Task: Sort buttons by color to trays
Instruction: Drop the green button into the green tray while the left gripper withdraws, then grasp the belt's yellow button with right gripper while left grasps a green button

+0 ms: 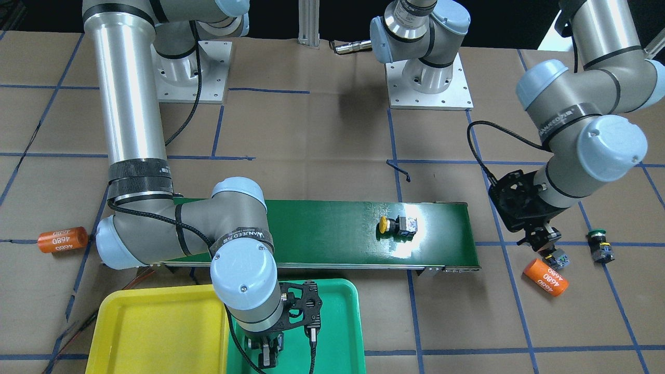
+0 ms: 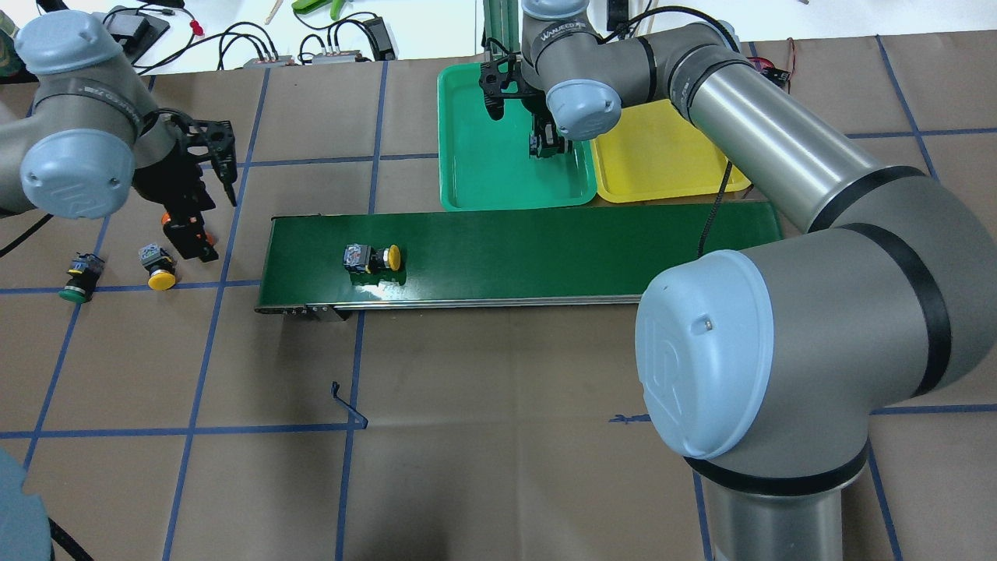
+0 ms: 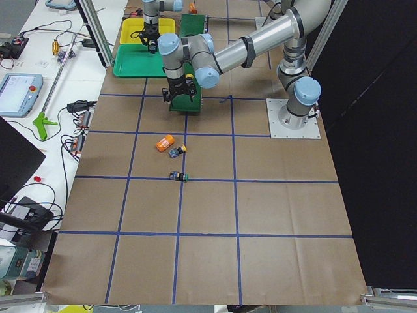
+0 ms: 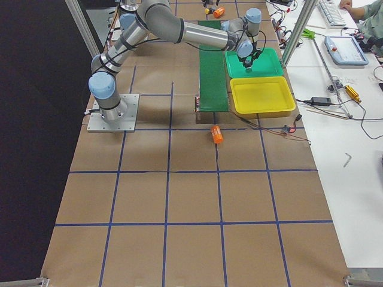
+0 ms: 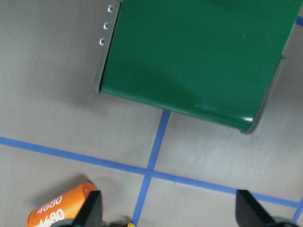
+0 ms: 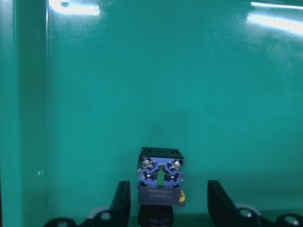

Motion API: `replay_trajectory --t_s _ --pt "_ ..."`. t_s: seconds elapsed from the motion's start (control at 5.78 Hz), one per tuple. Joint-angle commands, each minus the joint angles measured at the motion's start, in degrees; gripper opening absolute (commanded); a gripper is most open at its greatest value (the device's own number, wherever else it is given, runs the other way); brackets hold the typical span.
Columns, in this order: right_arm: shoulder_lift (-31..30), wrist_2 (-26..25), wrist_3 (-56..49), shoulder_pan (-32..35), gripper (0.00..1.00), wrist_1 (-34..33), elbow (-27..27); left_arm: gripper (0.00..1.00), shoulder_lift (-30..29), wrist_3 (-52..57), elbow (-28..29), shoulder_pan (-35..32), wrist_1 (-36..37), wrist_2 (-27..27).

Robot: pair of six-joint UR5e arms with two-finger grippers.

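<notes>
My right gripper (image 6: 165, 203) hangs open over the green tray (image 2: 483, 156). A button (image 6: 161, 177) lies in the tray between its fingers, with a gap on each side; its cap is hidden. The yellow tray (image 2: 662, 156) sits beside the green one with nothing in it. On the dark-green conveyor (image 2: 545, 257) a yellow-capped button (image 2: 374, 257) lies on its side. My left gripper (image 2: 191, 234) is open, over the paper off the belt's end. A yellow button (image 2: 160, 269) lies just beside it, and a green button (image 2: 78, 280) lies farther out.
An orange cylinder marked 4680 (image 1: 545, 278) lies right by the left gripper and the yellow button. A second orange cylinder (image 1: 62, 240) lies past the belt's other end. Cables and tools (image 2: 311, 47) lie on the white bench beyond the trays.
</notes>
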Motion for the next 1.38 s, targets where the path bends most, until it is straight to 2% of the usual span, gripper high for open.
replay_trajectory --t_s 0.0,0.17,0.35,0.52,0.69,0.87,1.04,1.21 --pt "-4.81 -0.55 0.34 -0.17 1.0 2.87 0.28 0.99 -0.52 13.97 0.16 5.4 -0.14 0.18" --pt "-9.2 -0.64 0.17 -1.56 1.0 10.37 0.72 0.99 -0.87 18.47 0.16 8.64 0.03 -0.25" --pt "-14.12 -0.29 -0.27 -4.19 1.0 19.58 2.03 0.99 -0.78 17.55 0.16 11.72 0.99 -1.99" --pt "-20.08 -0.11 -0.71 -5.43 1.0 20.29 9.18 0.99 -1.91 10.58 -0.36 14.1 6.48 -3.84" --pt "-26.84 -0.2 -0.71 -6.32 1.0 18.64 18.21 0.99 -3.49 1.55 0.07 16.82 8.54 -3.86" --pt "-32.83 -0.37 -0.71 -6.93 1.0 15.84 24.31 0.99 -4.64 -4.11 0.07 19.2 10.13 -3.94" --pt "-36.11 -0.46 -1.32 -7.72 1.0 15.72 27.85 0.99 -6.56 -8.43 1.46 19.57 16.76 -3.86" --pt "-36.05 -0.03 -0.54 -7.3 1.0 15.11 27.97 0.99 -9.54 -15.0 2.26 21.31 17.52 -3.94"
